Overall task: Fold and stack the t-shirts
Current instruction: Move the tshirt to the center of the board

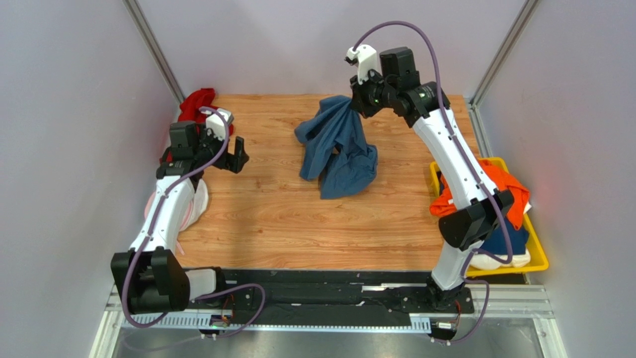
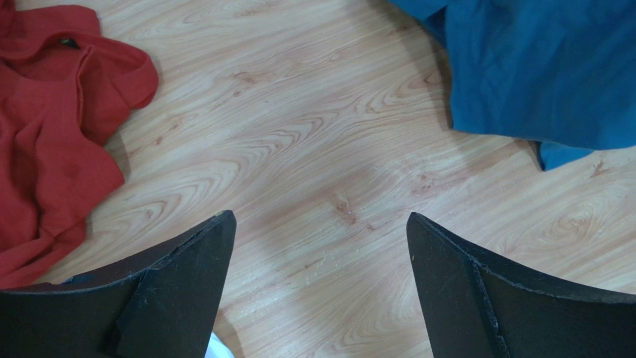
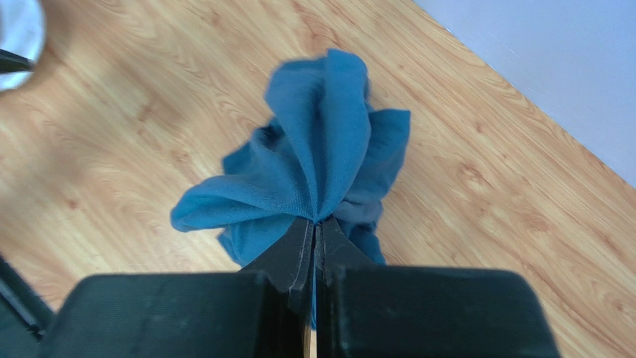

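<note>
A slate-blue t-shirt (image 1: 337,149) hangs bunched over the far middle of the wooden table. My right gripper (image 1: 354,103) is shut on its top edge and holds it up, the lower part resting on the table; in the right wrist view the cloth (image 3: 317,160) fans out from the pinched fingertips (image 3: 316,222). My left gripper (image 1: 240,158) is open and empty over bare wood at the left, its fingers (image 2: 190,257) wide apart. The blue shirt's edge (image 2: 537,67) lies ahead to its right. A red shirt (image 1: 198,104) lies crumpled at the far left corner and also shows in the left wrist view (image 2: 52,119).
A yellow bin (image 1: 539,257) at the right edge holds orange (image 1: 507,186), navy and cream shirts, partly behind the right arm. A white-and-pink shirt lies under the left arm. Grey walls enclose the table on three sides.
</note>
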